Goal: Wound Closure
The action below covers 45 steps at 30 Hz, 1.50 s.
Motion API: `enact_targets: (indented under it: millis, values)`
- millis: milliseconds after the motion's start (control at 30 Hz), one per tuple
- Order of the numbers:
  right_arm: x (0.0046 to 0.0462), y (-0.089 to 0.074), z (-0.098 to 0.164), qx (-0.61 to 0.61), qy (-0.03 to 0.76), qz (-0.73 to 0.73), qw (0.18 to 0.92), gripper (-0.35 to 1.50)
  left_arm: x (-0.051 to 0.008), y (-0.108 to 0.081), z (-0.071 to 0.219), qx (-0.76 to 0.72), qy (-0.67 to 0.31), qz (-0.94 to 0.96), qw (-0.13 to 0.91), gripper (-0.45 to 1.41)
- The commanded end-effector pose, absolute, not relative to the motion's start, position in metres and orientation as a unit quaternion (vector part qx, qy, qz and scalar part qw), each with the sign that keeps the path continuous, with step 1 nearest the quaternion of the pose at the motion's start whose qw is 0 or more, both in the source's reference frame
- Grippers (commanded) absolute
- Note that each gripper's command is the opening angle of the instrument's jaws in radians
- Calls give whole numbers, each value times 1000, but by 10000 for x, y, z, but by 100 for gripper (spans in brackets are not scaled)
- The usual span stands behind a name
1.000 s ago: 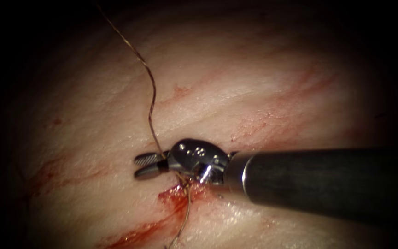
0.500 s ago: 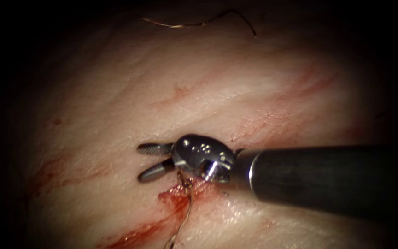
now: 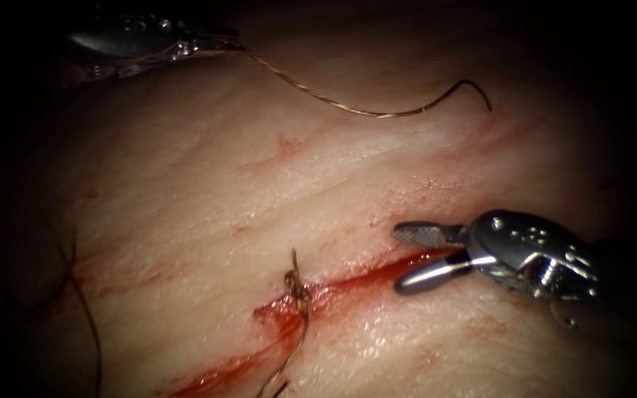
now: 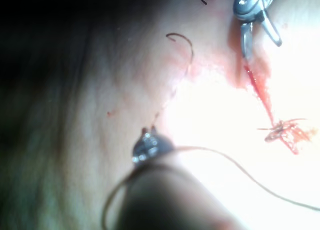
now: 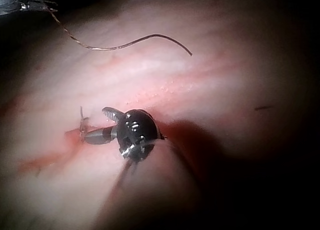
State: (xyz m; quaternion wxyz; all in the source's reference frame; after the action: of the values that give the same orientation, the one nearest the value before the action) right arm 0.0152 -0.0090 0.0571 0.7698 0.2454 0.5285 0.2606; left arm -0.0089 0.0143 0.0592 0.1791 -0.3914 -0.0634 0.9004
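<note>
One short cut end of thread stuck up, and another thread ran down, from a knot on the cut, which lay wet with red fluid in the tissue. Beside the cut's right end, the right tool held nothing, its jaws spread. Farthest off, the left tool pinched a loose thread, which trailed rightward to a curled free end. No needle could be made out.
</note>
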Motion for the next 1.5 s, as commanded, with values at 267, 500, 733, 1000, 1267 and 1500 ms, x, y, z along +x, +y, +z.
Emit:
enact_targets:
  millis: [267, 500, 733, 1000, 1267, 1500]
  values:
    - [134, -121, 554, 231, 535, 224, 781, 133, -171, 133, 657, -404, -74, 895, 175, -45]
    - [150, -122, 552, 229, 535, 228, 781, 143, -185, 132, 689, -405, -114, 873, 247, 57]
    - [159, -126, 556, 225, 534, 229, 782, 145, -155, 145, 677, -412, -173, 843, 299, 123]
    - [171, -140, 566, 222, 536, 225, 783, 148, -114, 133, 627, -534, -194, 772, 284, 113]
    - [173, -147, 567, 224, 538, 221, 782, 148, -127, 79, 600, -687, -246, 655, 195, 81]
    - [172, -154, 568, 227, 539, 216, 782, 148, -132, 22, 583, -737, -322, 588, 84, 32]
